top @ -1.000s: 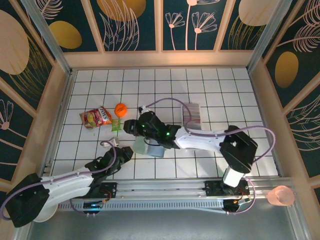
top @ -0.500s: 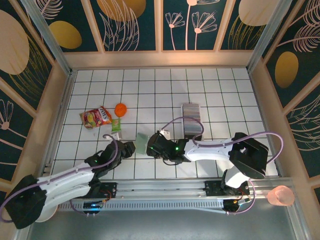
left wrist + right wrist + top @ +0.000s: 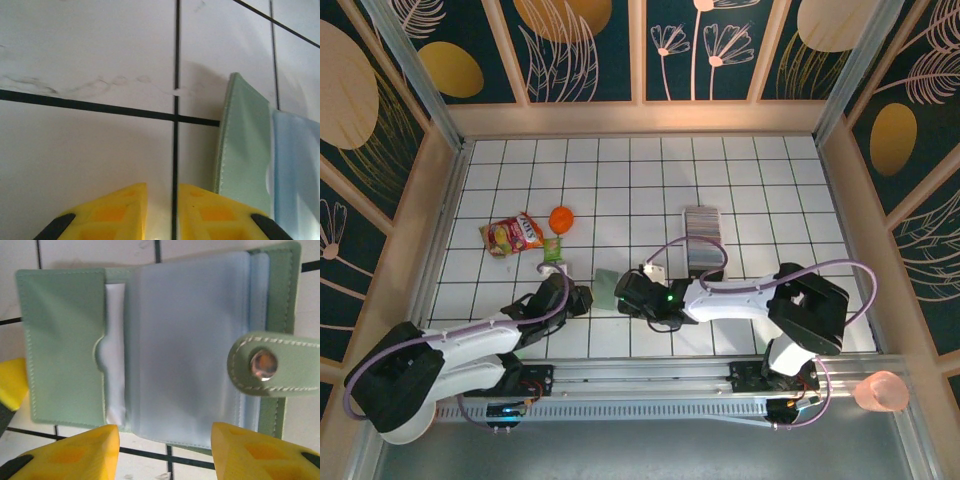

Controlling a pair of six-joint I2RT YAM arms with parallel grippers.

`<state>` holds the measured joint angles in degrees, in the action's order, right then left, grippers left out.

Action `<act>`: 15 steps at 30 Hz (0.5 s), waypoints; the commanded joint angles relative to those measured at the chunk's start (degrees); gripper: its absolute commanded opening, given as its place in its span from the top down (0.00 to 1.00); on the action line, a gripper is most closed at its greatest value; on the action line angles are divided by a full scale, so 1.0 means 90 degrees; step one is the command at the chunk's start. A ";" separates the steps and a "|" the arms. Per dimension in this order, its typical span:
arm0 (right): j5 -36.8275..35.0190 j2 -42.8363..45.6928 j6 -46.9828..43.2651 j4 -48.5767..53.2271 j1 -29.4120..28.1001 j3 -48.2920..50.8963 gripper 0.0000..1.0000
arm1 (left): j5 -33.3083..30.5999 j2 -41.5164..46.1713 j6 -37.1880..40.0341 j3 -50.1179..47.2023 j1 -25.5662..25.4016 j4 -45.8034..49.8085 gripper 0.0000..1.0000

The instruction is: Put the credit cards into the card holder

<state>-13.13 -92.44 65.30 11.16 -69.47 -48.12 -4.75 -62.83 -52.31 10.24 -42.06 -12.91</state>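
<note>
While I watch from the overhead view, the right arm's elbow is folded above its base at the near edge and its white forearm runs leftward, low over the table, ending with the right gripper at the card holder. That holder lies toward the near edge, a little left of the middle of the surface. Through the right wrist I look almost straight down on the card holder. It is spread open and flat, with the green pocket flap on the left, the bluish-grey sleeves in the middle and the clasp tab with its metal snap on the right. The right gripper stands moderately wide, its yellow fingers at the holder's near side, gripping nothing. The left arm stretches low from the near left corner, its left gripper just beside the holder. On the left wrist view the left gripper shows only a narrow slit between its pads with nothing in it, low over the surface, and the card holder rises edge-on to its right. The credit cards sit in a striped row right of the middle, well apart from the holder.
</note>
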 commanded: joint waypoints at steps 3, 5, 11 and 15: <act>-0.0303 -0.0138 0.0143 0.0201 0.0042 -0.0005 0.48 | 0.0636 -0.0190 -0.0027 -0.0089 -0.0019 -0.0496 0.78; -0.0335 -0.0210 0.0154 0.0266 0.0048 -0.0051 0.48 | 0.0745 -0.0253 -0.0026 -0.0096 -0.0016 -0.0606 0.79; -0.0577 -0.0108 0.0197 0.0524 0.0036 -0.0069 0.48 | 0.0815 -0.0295 -0.0013 -0.0083 -0.0014 -0.0559 0.78; -0.0578 0.0065 0.0046 0.0360 -0.0032 -0.0102 0.48 | 0.0834 -0.0146 -0.0025 -0.0107 -0.0020 -0.0522 0.76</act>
<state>-15.42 -93.54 65.52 12.71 -69.38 -48.21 -0.21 -64.86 -52.34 10.07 -42.00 -16.73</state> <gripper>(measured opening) 0.521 0.238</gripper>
